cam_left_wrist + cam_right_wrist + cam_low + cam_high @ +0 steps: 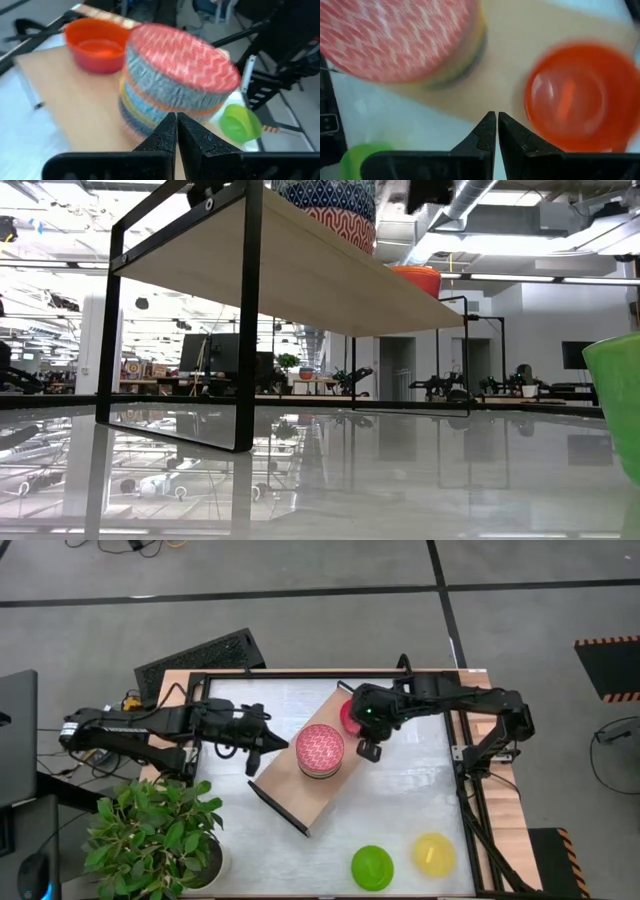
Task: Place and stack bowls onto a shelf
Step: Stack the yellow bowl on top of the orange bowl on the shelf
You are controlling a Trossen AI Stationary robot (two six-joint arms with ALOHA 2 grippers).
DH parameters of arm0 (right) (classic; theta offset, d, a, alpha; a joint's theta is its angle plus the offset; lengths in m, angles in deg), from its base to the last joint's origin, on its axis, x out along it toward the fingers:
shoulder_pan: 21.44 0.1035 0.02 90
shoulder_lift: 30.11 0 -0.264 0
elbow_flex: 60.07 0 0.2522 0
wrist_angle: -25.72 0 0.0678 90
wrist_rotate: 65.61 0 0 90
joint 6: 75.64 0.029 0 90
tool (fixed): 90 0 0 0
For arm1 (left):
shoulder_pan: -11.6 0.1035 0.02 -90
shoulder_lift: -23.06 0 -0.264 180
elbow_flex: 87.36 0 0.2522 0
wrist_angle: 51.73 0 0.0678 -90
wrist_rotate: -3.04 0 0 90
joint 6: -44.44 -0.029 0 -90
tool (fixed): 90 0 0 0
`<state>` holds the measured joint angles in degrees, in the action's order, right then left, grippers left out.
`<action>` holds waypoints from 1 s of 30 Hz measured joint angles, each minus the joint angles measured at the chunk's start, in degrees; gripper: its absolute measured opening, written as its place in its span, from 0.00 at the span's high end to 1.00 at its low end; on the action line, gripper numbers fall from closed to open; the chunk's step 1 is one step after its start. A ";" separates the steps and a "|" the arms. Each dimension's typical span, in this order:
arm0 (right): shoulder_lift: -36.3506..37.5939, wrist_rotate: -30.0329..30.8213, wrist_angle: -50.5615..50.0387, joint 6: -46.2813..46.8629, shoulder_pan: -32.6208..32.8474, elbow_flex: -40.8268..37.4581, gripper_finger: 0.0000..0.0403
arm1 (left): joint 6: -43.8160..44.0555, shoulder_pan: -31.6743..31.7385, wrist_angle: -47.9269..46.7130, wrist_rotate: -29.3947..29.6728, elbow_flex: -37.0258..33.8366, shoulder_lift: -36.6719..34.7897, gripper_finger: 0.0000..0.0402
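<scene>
The light-wood shelf (pixel 300 790) stands slantwise on the white table. On it is a stack of lattice-patterned bowls (pixel 320 750) with a pink one on top, and beside it, toward the shelf's far end, a red bowl (pixel 348 718) stands open side up. A green bowl (pixel 372 867) and a yellow bowl (pixel 434 854) sit on the table near its front edge. My left gripper (pixel 275 747) is shut, level, just left of the stack (pixel 175 75). My right gripper (pixel 370 750) hangs shut above the shelf's right edge, between the stack (pixel 400 40) and the red bowl (pixel 577 97).
A potted plant (pixel 150 830) stands at the table's near left corner. A large black box (pixel 200 660) lies beyond the far left corner. The table's black frame (pixel 465 770) runs along the right side. In the low view the shelf's black end frame (pixel 245 320) stands close by.
</scene>
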<state>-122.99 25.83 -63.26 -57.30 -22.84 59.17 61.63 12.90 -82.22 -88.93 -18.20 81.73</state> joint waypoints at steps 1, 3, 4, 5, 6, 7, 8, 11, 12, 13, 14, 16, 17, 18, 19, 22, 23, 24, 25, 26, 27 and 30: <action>0.00 0.06 -2.77 2.06 0.53 0.54 0.88 | -0.02 0.00 -1.49 0.96 0.00 -0.87 0.99; 0.04 0.01 -7.38 6.46 2.17 0.76 0.87 | -0.36 0.00 -3.37 2.82 0.00 -2.95 0.97; 0.04 -0.03 -9.64 8.70 3.42 0.74 0.85 | -0.81 0.00 -4.71 3.44 0.00 -4.16 0.96; 0.04 -0.04 -11.49 10.66 4.85 0.49 0.84 | -1.25 0.00 -6.09 3.86 0.00 -5.59 0.94; 0.04 -0.05 -12.83 12.52 6.45 -0.08 0.82 | -1.45 0.00 -6.86 3.89 0.00 -6.96 0.92; 0.04 -0.09 -13.49 14.34 8.18 -0.86 0.79 | -1.52 0.00 -7.68 3.57 0.00 -8.43 0.89; 0.04 -0.08 -13.98 16.47 10.06 -1.93 0.76 | -1.53 0.00 -9.10 3.12 0.00 -9.99 0.87; -0.02 -0.87 -14.30 22.61 15.54 -5.78 0.65 | -0.16 -0.02 -11.43 2.74 0.00 -14.10 0.78; -0.02 -1.39 -14.30 24.41 17.20 -7.40 0.61 | 0.61 -0.02 -12.53 2.76 0.00 -15.31 0.75; -0.02 -1.80 -14.24 26.11 18.97 -9.13 0.57 | 1.60 -0.02 -13.38 2.76 0.00 -16.34 0.72; -0.02 -2.52 -13.99 27.47 20.78 -11.14 0.53 | 2.49 -0.02 -14.01 2.78 0.01 -17.46 0.70; -0.04 -4.31 -12.50 29.53 24.23 -15.12 0.46 | 3.75 0.00 -17.01 2.82 0.02 -19.05 0.65; 0.05 -5.17 -11.24 30.32 25.84 -17.02 0.43 | 4.03 0.00 -18.66 2.80 0.02 -19.60 0.63; 0.59 -6.37 -9.46 31.18 27.62 -19.15 0.41 | 4.31 0.00 -19.98 2.80 0.02 -20.00 0.61; 1.13 -7.58 -7.52 32.13 29.26 -21.03 0.39 | 4.78 0.00 -21.06 2.80 0.02 -20.27 0.60; 3.62 -9.38 -2.43 34.55 33.78 -25.97 0.38 | 5.53 -0.02 -23.68 2.80 0.02 -20.24 0.56; 4.49 -9.28 -1.14 35.40 35.46 -27.67 0.38 | 5.53 -0.02 -24.10 2.79 0.02 -20.09 0.55; 5.35 -9.33 -0.10 36.15 36.64 -29.40 0.38 | 5.52 -0.02 -24.42 2.79 0.02 -19.81 0.55; 6.22 -9.53 1.26 37.14 37.64 -31.19 0.39 | 5.53 -0.02 -24.61 2.80 0.02 -19.58 0.54; 7.19 -9.88 3.08 38.40 38.43 -33.33 0.39 | 5.44 -0.02 -24.70 2.80 0.02 -19.32 0.54; 8.13 -10.50 5.16 39.54 39.09 -35.47 0.40 | 5.13 -0.02 -24.66 2.80 0.00 -19.00 0.54; 10.77 -12.93 12.69 42.29 40.13 -42.74 0.41 | 4.71 -0.02 -24.79 2.80 0.02 -18.32 0.54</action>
<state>-112.22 12.90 -50.56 -15.01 17.29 16.42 66.33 12.88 -107.00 -86.14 -18.18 63.42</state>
